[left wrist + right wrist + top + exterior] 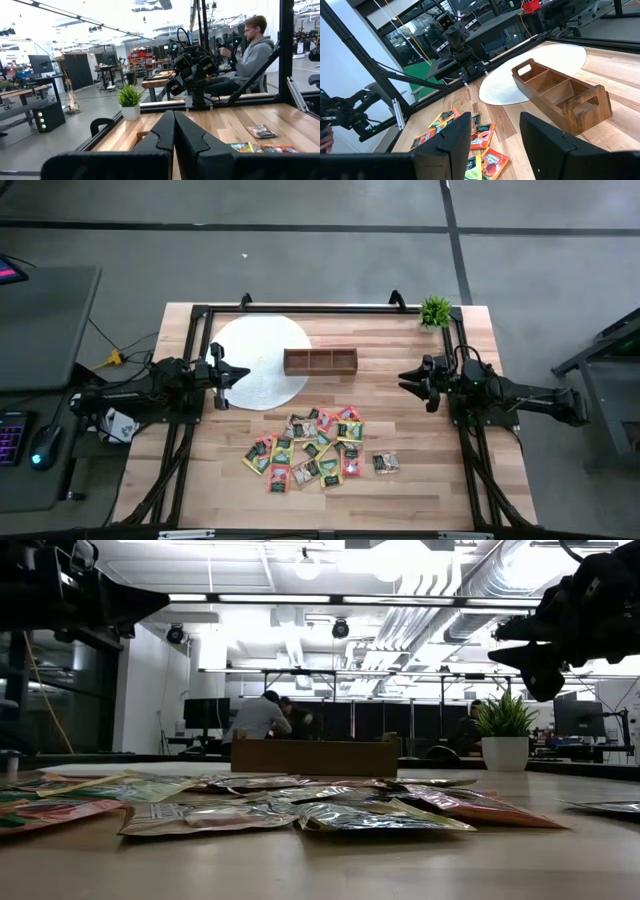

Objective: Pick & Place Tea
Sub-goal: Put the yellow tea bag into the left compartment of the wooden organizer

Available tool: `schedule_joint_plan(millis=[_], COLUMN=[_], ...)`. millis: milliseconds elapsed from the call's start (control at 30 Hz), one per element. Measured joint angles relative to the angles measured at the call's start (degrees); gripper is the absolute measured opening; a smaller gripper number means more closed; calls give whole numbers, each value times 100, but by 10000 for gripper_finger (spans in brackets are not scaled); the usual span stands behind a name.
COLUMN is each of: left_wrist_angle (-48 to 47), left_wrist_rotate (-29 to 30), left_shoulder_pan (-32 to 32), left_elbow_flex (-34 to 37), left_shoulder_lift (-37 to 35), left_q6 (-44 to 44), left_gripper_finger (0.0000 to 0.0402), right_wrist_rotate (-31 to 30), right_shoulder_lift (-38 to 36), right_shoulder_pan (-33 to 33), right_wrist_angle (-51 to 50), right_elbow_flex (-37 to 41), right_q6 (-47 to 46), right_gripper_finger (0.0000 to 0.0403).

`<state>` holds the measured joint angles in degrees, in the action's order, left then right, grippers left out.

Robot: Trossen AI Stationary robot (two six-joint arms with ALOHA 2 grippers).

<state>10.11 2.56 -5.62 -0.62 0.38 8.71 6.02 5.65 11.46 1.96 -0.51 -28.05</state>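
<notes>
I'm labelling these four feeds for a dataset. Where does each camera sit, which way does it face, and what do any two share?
High view: overhead, straight down; both arms, left tool, right tool, brown wooden three-compartment tray, heap of flat green, yellow and pink tea packets.
Low view: table height, level across the packets toward the room; the arms overhead.
Left wrist: over its shut fingers, facing the right arm.
Right wrist: over its open fingers, facing the tray and round white mat.
Shared: high and right wrist views both show tray, mat and packets.
</notes>
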Motion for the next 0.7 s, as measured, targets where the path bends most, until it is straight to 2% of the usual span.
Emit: schedule_joint_plan(millis=[200,300,400,600,700], left_wrist_angle=[2,1,-9,-603,-1004], left_wrist_rotate=[29,309,348,-313,-512], left_shoulder_pan=[-1,-1,-1,-1,1], left_elbow_flex=[0,0,-59,-645,-1004], left_shoulder_lift=[0,0,0,298,671], left_q6=[2,0,0,332,446], left_gripper_finger=[0,0,0,0,0], right_wrist_rotate=[-1,-2,0,-2,-2], right_shoulder_lift=[2,2,2,2,0], right_shoulder_pan=[1,2,0,1,2], right_wrist_angle=[0,0,0,0,0], right_elbow_flex=[-2,0,-2,-2,-2], right_q6=[-1,0,0,-1,0], right_gripper_finger=[165,165,165,165,165])
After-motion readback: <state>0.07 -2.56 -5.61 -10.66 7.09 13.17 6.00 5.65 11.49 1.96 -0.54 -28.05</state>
